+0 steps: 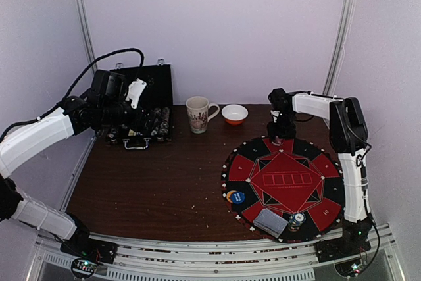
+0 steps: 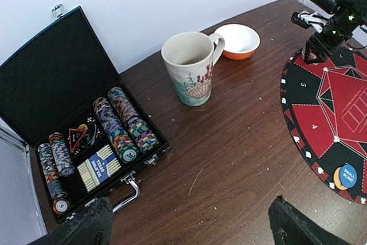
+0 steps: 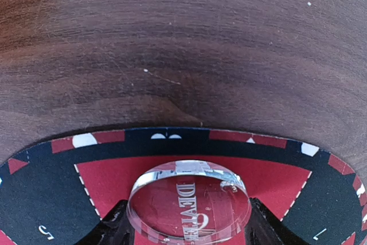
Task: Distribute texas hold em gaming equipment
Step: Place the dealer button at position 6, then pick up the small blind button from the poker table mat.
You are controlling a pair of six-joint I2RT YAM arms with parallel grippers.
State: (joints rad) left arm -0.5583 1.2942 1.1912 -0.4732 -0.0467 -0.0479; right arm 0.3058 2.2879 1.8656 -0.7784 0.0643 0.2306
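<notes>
"So, what is the right gripper (image 1: 281, 136) doing?"

"Clamping a clear disc (image 3: 189, 202) over the mat's (image 3: 172, 142) rim. Left gripper (image 2: 189, 228) is hanging wide apart, chips (image 2: 123, 124) sitting in the case (image 2: 51, 73) ahead-left of it."

From my console I saw a dark brown wooden table (image 1: 164, 182), its top flecked with pale crumbs. Behind the table stood a plain, pale lilac wall (image 1: 217, 24), softly and evenly lit. Silvery metal posts (image 1: 81, 11) rose from the table's two far corners. Pale side panels (image 1: 33, 44) closed in the table on both sides. Ribbed metal rails (image 1: 217, 258) ran along its near edge.
</notes>
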